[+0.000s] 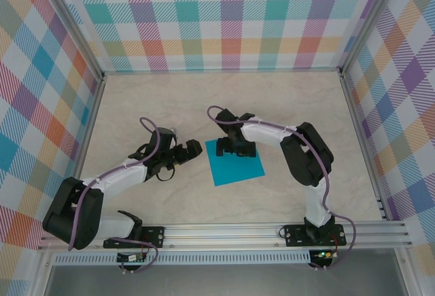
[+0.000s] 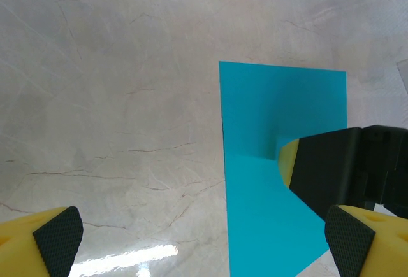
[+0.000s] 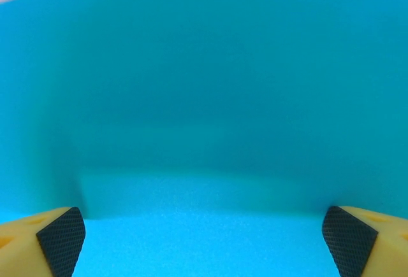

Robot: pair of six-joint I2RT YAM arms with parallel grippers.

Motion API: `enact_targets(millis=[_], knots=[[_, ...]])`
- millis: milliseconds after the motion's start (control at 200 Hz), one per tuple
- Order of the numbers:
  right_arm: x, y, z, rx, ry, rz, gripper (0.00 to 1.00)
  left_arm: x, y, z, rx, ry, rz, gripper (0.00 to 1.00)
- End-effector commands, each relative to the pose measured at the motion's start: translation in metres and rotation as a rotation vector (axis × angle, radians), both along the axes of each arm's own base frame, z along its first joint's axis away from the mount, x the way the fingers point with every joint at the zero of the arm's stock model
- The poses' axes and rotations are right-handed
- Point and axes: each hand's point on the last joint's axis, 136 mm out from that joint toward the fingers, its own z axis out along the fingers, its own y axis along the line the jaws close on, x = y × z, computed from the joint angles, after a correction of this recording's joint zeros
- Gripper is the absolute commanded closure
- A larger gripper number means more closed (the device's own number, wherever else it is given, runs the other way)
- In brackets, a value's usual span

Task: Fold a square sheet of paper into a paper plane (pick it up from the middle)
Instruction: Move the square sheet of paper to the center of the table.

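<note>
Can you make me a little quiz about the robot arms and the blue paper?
1. True or false: the thin teal-blue square sheet of paper is already folded into a plane.
2. Pick one. The right pincer is: A, over the sheet; B, far away from it.
3. Fill in: the left pincer and the right pincer both stand ____.
Key: 1 false; 2 A; 3 open.
</note>
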Motion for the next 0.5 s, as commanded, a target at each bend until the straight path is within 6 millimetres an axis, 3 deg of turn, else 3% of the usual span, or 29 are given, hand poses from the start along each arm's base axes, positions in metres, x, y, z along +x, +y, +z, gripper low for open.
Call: enact_targets(millis=[0, 150, 495], knots=[[-0.032, -0.016, -0.023, -0.012, 0.128, -0.221, 0.01, 0.001, -0.006, 0.007, -0.028, -0.007, -0.003, 0.0], [-0.03, -0.017, -0.014, -0.009, 0.1, -0.27, 0.01, 0.001, -0.006, 0.007, -0.03, 0.0, -0.003, 0.0], [-0.003, -0.003, 0.045, 0.054, -0.093, -0.001, 0.0, -0.003, -0.006, 0.009, -0.035, -0.004, -0.011, 0.0]])
